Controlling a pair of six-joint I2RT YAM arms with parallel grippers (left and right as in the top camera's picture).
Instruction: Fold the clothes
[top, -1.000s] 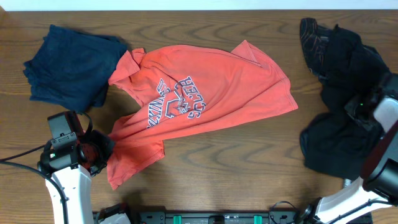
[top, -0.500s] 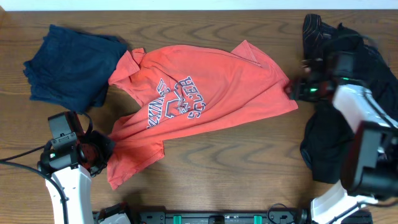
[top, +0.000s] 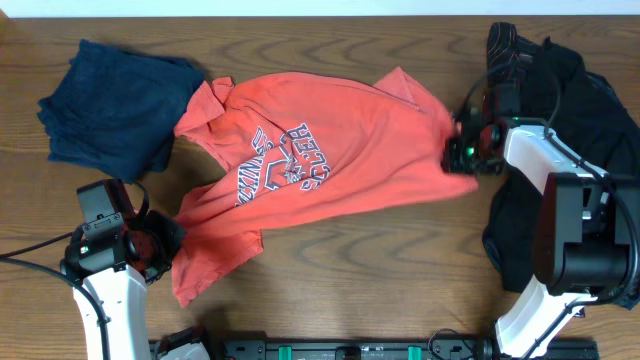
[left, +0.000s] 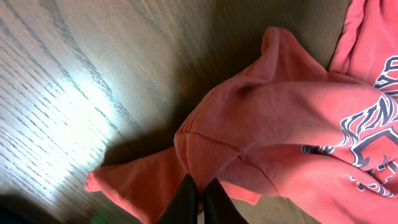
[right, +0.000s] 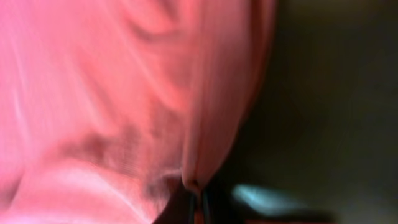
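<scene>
A coral-red T-shirt (top: 330, 160) with navy-and-white lettering lies crumpled across the middle of the table. My left gripper (top: 168, 240) is shut on its lower left edge; the left wrist view shows the fingers (left: 200, 194) pinching red cloth (left: 292, 124). My right gripper (top: 462, 155) is at the shirt's right edge and is shut on a fold of red fabric (right: 124, 106), fingers (right: 196, 202) close together in the blurred right wrist view. A navy blue garment (top: 115, 105) lies at the far left. Black garments (top: 555, 150) are piled at the right.
The wooden table (top: 380, 250) has bare surface along the front, between the two arms. The black pile lies right beside my right arm. The navy garment touches the shirt's left collar edge.
My right arm swung from the black pile at the far right to the shirt's right edge and shut on it, pulling that edge in slightly. The left arm stayed still.
</scene>
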